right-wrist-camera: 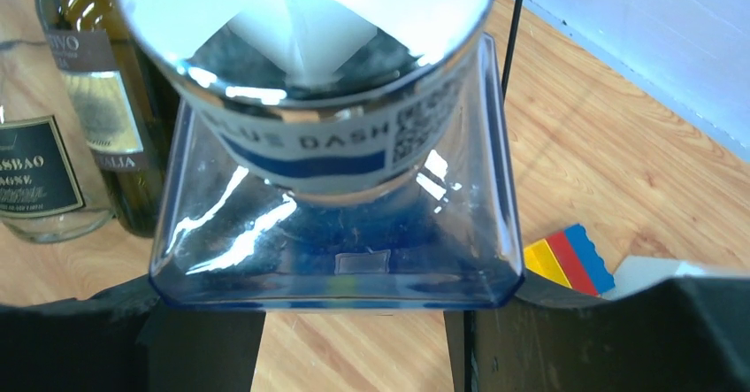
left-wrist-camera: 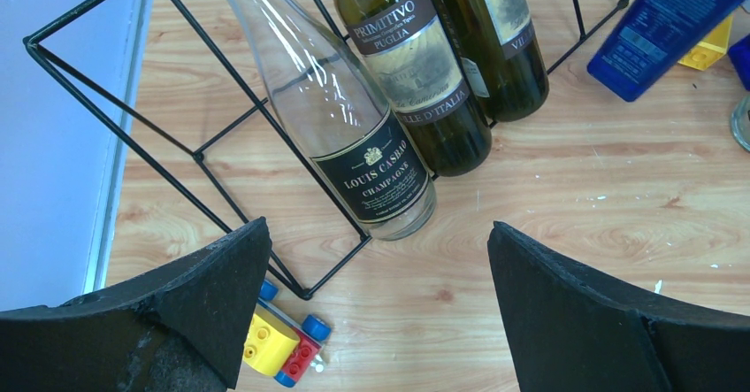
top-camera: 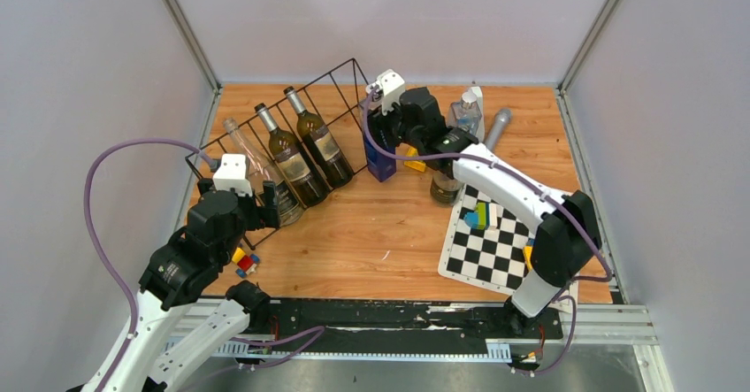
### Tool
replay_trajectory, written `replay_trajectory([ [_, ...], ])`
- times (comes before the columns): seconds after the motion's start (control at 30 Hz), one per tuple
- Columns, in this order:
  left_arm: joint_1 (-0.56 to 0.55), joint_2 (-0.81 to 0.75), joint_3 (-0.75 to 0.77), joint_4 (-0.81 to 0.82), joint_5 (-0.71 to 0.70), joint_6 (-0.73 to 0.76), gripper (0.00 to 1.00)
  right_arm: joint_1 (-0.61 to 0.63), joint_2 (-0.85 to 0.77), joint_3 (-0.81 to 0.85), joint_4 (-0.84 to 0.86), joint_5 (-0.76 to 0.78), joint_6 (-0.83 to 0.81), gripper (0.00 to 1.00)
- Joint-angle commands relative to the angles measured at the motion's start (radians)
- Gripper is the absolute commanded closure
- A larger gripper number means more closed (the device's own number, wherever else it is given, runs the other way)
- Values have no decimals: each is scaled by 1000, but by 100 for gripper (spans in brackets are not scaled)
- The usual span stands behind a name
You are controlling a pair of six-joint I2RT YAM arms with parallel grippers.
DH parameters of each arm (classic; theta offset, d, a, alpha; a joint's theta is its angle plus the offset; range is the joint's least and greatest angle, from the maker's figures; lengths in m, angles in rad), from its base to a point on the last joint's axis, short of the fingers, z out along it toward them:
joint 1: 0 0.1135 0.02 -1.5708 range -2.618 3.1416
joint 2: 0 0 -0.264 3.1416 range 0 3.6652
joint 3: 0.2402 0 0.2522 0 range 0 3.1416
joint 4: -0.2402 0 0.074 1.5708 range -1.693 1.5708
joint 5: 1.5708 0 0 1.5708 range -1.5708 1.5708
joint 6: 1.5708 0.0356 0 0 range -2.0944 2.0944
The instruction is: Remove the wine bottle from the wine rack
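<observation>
Right wrist: blue bottle between the jaws, beside wine rack.

Left claw gapes wide; right claw clamped.

Left wrist view chops the necks off the wine bottles, and the blue bottle up close in the right one is blurry, top cropped.

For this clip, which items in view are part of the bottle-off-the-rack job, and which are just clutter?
Job: wine rack; clear champagne bottle, Primitivo bottle and another dark bottle lying on it; blue bottle gripped by the right claw; open left claw.
Clutter: checkerboard mat, toy blocks, glass flask, grey cylinder, jar.
</observation>
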Motion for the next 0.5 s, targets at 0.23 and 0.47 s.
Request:
replay_trajectory([
  [0.23, 4, 4, -6, 40, 16, 19, 0, 39, -322, -216, 187, 12, 103, 100],
  [0.47, 4, 6, -7, 42, 18, 19, 0, 81, -441, -359, 182, 42, 122, 100],
])
